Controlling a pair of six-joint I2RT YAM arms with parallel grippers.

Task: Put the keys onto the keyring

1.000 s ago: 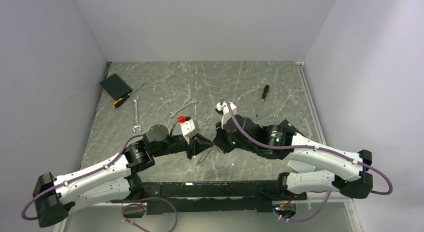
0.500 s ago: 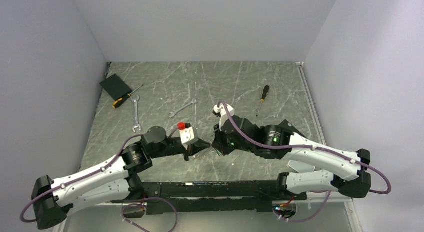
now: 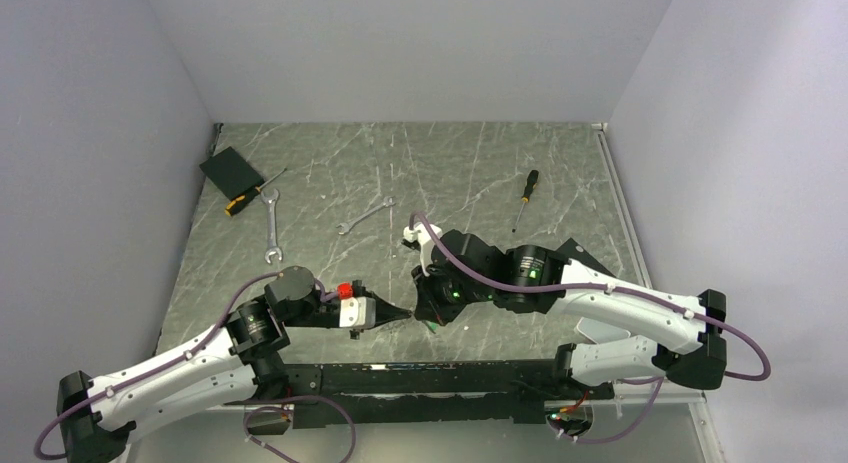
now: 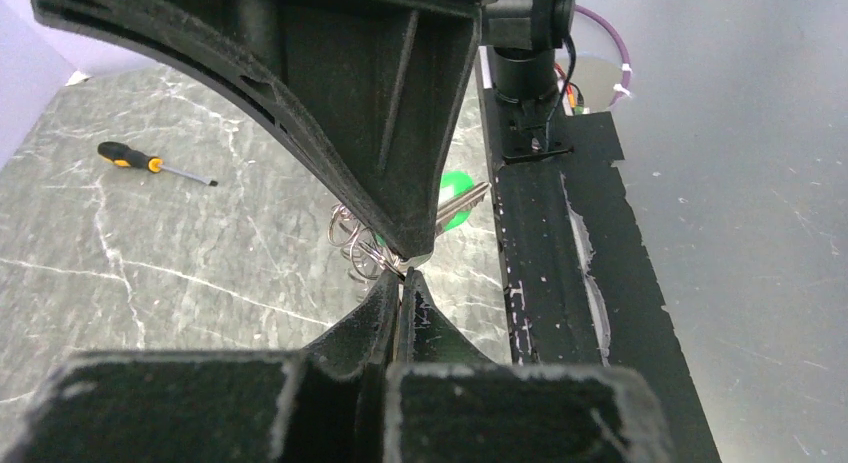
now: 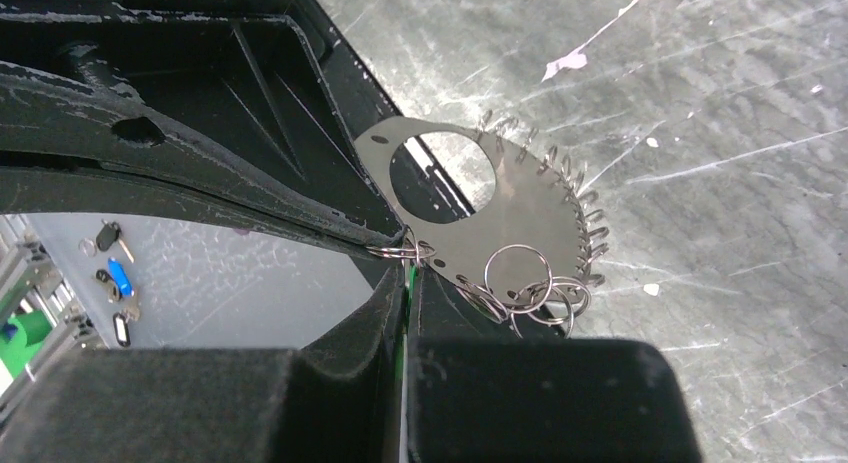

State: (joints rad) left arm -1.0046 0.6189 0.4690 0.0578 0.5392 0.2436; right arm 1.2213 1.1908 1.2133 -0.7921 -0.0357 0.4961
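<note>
Just beyond the black rail [image 3: 440, 368], at the worktop's near edge, the two tools meet tip to tip. The left tool [image 4: 400, 281] is closed, apparently pinching one small split ring of the keyring [image 5: 528, 283], whose rings hang from a flat holed plate [image 5: 520, 218]. The right tool [image 5: 405, 271] is clamped on the green key [image 4: 455, 195], right beside that ring. No key looks threaded yet, so I judge all the threading is left to do.

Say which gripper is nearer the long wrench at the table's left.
Left. The left gripper lies near-right of the long wrench; the right gripper is just beyond it, farther right, tips almost meeting.
</note>
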